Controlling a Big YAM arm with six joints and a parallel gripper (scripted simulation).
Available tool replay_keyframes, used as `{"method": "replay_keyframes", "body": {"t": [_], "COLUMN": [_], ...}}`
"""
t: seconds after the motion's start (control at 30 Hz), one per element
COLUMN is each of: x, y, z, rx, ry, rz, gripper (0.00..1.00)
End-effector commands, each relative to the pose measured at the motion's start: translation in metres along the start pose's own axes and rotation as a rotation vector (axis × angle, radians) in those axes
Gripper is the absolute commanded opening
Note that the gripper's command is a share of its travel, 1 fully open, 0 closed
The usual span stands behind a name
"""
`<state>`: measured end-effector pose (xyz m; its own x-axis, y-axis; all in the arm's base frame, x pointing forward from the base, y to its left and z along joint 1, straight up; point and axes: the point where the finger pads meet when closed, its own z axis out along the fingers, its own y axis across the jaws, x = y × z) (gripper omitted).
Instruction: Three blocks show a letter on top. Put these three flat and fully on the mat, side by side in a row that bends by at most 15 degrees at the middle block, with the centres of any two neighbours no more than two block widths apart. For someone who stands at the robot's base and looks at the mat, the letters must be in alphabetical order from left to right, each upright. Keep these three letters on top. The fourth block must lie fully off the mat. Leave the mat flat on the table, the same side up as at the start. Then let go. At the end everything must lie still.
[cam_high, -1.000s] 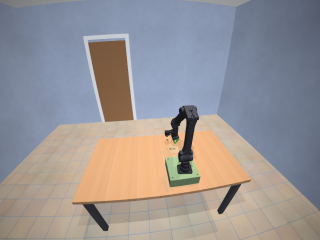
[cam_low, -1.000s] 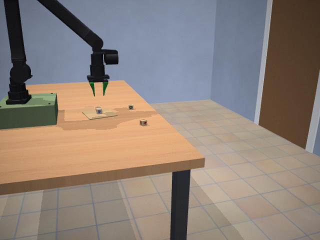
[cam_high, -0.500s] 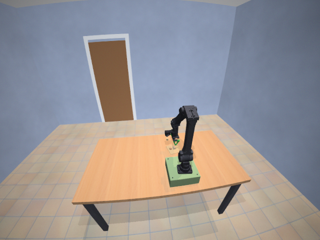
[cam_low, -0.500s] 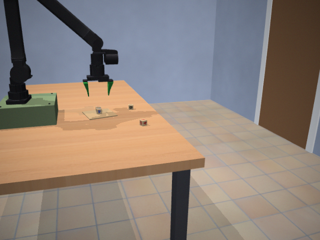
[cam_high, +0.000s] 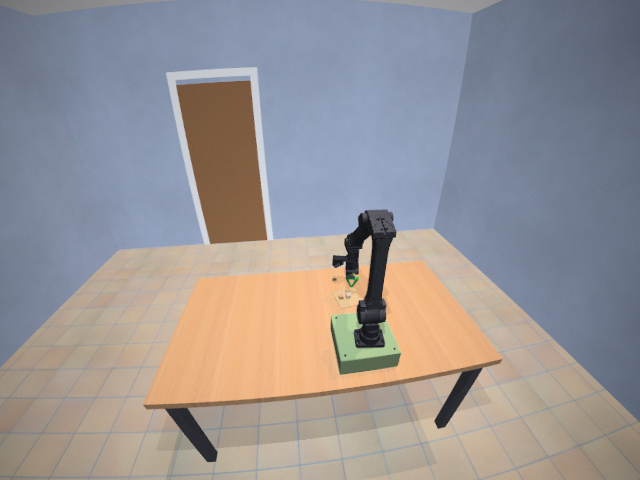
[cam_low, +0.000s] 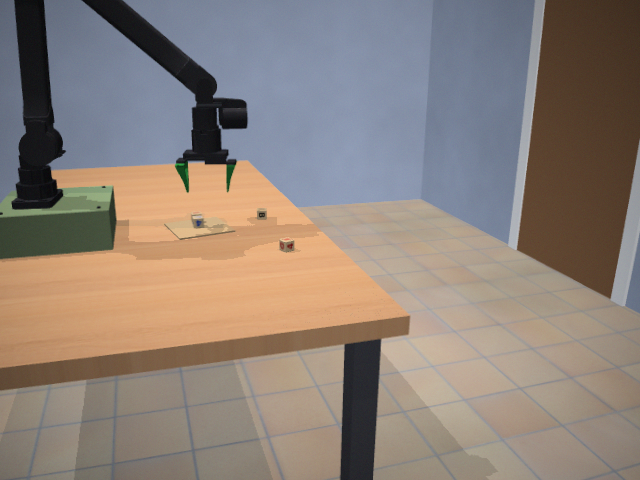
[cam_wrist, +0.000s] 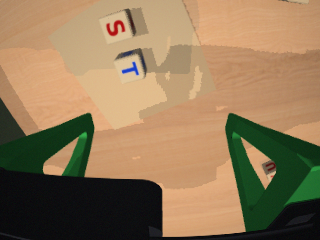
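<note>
My jaws are wide open, nothing gripped (cam_high: 352, 280) (cam_low: 207, 191) (cam_wrist: 159, 117). Pale red-S cube (cam_high: 340, 296) (cam_low: 196, 214) (cam_wrist: 116, 27), pale blue-T cube (cam_high: 347, 295) (cam_low: 197, 222) (cam_wrist: 130, 69) on tan flat mat (cam_high: 345, 303) (cam_low: 183, 233) (cam_wrist: 100, 90) — third letter still missing, two cubes beyond it.

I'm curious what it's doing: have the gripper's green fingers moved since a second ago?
Yes. In the exterior view, the gripper's green fingers have spread wider apart beneath the black wrist.
</note>
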<state>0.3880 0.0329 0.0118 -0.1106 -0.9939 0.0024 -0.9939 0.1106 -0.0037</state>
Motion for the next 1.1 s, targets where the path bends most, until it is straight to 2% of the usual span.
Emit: {"method": "replay_keyframes", "body": {"t": [0.0,0.1,0.23,0.5,0.57,0.6,0.9,0.97,1.0,1.07], "x": [0.002,0.013,0.033,0.089,0.089,0.096,0.155,0.163,0.163,0.154], "y": [-0.033,-0.053,-0.085,-0.149,-0.149,-0.156,-0.204,-0.212,-0.192,-0.197], "z": [-0.017,-0.018,-0.02,-0.018,-0.018,-0.017,-0.01,-0.034,-0.015,-0.015], "rx": [0.037,0.037,0.028,0.018,0.018,0.02,-0.006,-0.002,-0.015,-0.018], "ry": [-0.007,-0.01,-0.011,-0.016,-0.016,-0.019,-0.029,-0.045,-0.032,-0.033], "rz": [0.163,0.387,0.579,0.997,0.997,1.137,1.586,1.686,1.739,1.844], "gripper": [1.0,1.0,1.0,1.0,1.0,1.0,1.0,1.0,1.0,1.0]}}
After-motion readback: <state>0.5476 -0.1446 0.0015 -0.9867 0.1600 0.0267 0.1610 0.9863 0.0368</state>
